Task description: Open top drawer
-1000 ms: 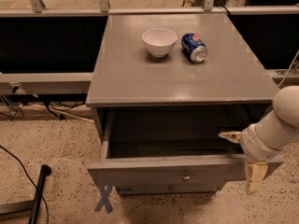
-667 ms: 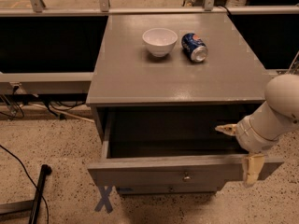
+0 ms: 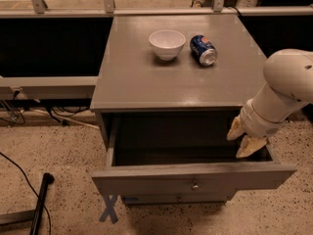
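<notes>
The top drawer [image 3: 146, 178] of the grey cabinet [image 3: 146, 82] stands pulled out toward me, its dark inside showing. Its grey front carries one small round metal knob [image 3: 194, 185] at centre. A lower drawer front with its own knob [image 3: 179, 198] shows just beneath. My gripper [image 3: 243, 140], on a white arm [image 3: 288, 84], hangs over the right front part of the open drawer, above its right side wall. Its two cream fingers [image 3: 249, 146] point down and left, a wide gap between them, holding nothing. It does not touch the knob.
A white bowl [image 3: 167, 43] and a blue soda can [image 3: 203, 50] lying on its side rest on the cabinet top. A black pole [image 3: 40, 204] and cables lie on the speckled floor at left. A blue tape X [image 3: 109, 208] marks the floor below the drawer.
My gripper and arm have risen and drawn back from beside the drawer front's right end to over the drawer's right front part. The drawer stays open as before.
</notes>
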`<state>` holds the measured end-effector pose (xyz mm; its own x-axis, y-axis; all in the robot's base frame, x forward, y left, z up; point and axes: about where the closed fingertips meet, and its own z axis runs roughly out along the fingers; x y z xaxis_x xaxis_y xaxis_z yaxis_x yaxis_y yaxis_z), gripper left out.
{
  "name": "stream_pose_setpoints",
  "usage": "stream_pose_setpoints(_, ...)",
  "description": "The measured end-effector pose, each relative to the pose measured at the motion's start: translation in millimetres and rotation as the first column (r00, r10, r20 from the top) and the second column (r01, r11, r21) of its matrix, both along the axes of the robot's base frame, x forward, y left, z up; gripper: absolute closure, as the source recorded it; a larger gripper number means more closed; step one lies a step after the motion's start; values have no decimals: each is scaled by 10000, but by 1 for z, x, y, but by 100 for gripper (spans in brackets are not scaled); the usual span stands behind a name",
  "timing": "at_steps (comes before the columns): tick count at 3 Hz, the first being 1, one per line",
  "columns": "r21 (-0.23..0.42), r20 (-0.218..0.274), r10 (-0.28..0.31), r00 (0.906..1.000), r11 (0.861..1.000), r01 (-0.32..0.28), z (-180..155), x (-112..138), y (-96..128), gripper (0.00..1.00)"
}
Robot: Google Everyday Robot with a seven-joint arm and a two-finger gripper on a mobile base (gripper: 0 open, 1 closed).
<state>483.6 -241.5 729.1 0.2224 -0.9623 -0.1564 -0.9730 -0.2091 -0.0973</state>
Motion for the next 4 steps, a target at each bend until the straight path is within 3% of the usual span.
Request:
stream_pose_setpoints(1,-42,-205,-265,9994,9996,265,-16,12,-5,73)
stream_pose_setpoints(2,158,-736,-581,9956,9981,594,-55,17,-9,96)
stream_pose_setpoints(3,440,-1295,-637,9895,9966,699,-85,16,-3,100)
stream_pose_setpoints(4,703,-2090,-707,9753,9937,871,-105,-1,1,100)
